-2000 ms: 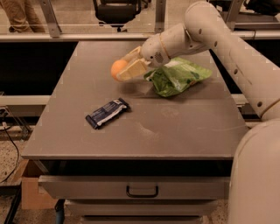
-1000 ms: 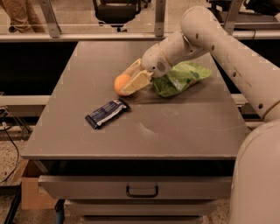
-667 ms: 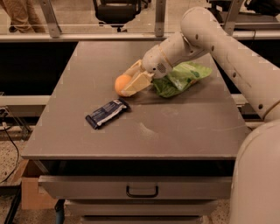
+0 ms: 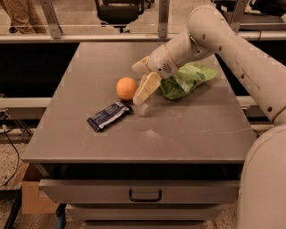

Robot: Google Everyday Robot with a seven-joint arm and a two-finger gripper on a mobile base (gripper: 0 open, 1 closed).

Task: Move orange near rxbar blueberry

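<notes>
We see the orange (image 4: 127, 88) resting on the grey counter (image 4: 187, 134), a little left of its middle and about halfway between the back and front edges. The bar (image 4: 109, 116) lies flat and askew just in front of it, toward the front-left corner. Its near end is close to the fruit, and we cannot tell whether the two touch.

The gripper (image 4: 139, 84) hangs just right of the orange with its fingers (image 4: 147, 87) spread apart and gripping nothing. One finger tip is lowered close to the counter and the other is higher, toward the back edge. The orange sits at the mouth of the gap, not clamped. The arm (image 4: 223, 40) reaches in from the right edge.

A green bag (image 4: 190, 78) lies crumpled behind the gripper, toward the right edge.

The counter top is scuffed, with pale smudges near its centre. Under the front edge is a drawer with a dark handle (image 4: 145, 195). Behind the back edge runs a metal rail, with an office chair (image 4: 119, 11) and a person's legs (image 4: 18, 15) beyond. A cardboard box (image 4: 33, 197) sits on the floor below the front-left corner.
</notes>
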